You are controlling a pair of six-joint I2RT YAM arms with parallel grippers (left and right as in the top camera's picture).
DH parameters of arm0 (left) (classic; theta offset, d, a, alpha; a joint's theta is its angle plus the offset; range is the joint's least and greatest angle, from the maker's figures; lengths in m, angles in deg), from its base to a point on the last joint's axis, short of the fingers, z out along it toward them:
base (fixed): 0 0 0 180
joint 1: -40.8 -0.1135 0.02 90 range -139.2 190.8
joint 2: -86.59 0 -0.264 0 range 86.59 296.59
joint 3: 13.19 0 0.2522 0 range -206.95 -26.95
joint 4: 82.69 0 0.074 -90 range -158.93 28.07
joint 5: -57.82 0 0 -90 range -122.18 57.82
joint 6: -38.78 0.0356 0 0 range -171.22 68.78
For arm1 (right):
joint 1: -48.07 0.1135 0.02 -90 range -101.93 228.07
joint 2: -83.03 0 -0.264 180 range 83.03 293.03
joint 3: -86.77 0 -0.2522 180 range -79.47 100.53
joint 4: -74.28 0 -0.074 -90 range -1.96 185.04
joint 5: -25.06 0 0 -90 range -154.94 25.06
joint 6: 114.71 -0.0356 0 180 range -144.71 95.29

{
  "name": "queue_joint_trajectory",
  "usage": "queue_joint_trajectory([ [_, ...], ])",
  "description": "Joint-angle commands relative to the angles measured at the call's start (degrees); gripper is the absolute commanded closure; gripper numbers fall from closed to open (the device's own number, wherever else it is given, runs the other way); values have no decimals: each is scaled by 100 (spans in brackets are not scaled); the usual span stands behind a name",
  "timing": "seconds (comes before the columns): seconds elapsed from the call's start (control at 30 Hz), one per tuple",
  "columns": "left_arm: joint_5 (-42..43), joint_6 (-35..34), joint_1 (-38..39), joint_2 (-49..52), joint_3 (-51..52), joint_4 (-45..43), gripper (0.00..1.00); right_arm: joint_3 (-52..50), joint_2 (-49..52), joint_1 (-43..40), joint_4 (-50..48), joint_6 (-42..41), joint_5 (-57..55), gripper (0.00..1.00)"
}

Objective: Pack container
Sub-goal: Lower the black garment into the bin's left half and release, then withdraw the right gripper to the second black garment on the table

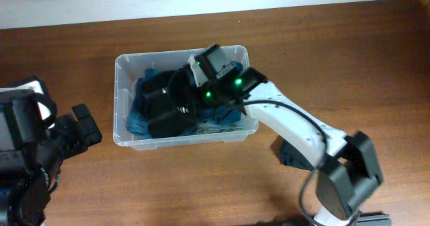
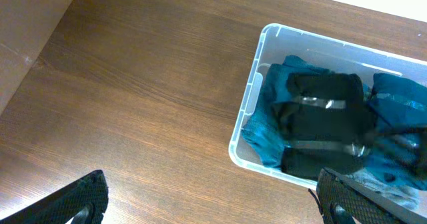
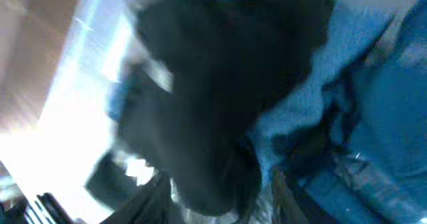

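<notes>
The container (image 1: 121, 98) is a clear plastic bin at the table's middle; it also shows in the left wrist view (image 2: 248, 101). Inside lie blue cloth (image 1: 138, 122) (image 2: 263, 134) and a black bundle (image 1: 161, 108) (image 2: 323, 117) with silver bits. My right gripper (image 1: 181, 105) reaches down into the bin from the right. In the blurred right wrist view its fingers (image 3: 217, 197) sit either side of the black bundle (image 3: 220, 97). My left gripper (image 1: 84, 125) is open and empty over bare table (image 2: 213, 197), left of the bin.
The wooden table (image 1: 322, 58) runs back to a pale wall. The right arm's white link (image 1: 295, 128) crosses the bin's right front corner. The left arm's gripper hangs at the left edge.
</notes>
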Motion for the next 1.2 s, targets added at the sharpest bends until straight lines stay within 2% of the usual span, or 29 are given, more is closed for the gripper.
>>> queue_joint_trajectory([
  [0.0, 17, 46, -24, -2, -26, 7, 0, 302, -433, 208, -256, 72, -214, 58],
  [0.13, 17, 46, -24, -2, -26, 7, 0, 299, -26, 352, -649, 48, -214, 60],
  [0.23, 20, 46, -24, -2, -26, 7, 0, 299, 400, 372, -815, -85, -304, 84],
  [0.3, 17, 46, -24, -2, -26, 7, 0, 299, 763, 372, -828, -313, -485, 96],
  [0.47, 20, 46, -24, -2, -26, 7, 0, 299, 1683, 385, -774, -321, -308, 96],
  [0.5, 20, 46, -24, -2, -26, 7, 0, 302, 1794, 391, -730, -321, -201, 95],
  [0.57, 17, 46, -24, -2, -26, 7, 0, 302, 1910, 396, -599, -321, -20, 78],
  [0.63, 17, 46, -24, -2, -26, 7, 0, 321, 1821, 400, -542, -319, 81, 69],
  [0.7, 17, 46, -24, -2, -26, 7, 0, 426, 1604, 400, -417, -282, 72, 66],
  [0.93, 17, 46, -24, -2, -26, 7, 0, 905, 186, 201, 186, -275, -155, 45],
  [1.17, 17, 46, -24, -2, -26, 7, 0, 922, -1322, -1045, 1167, -299, -168, 28],
])
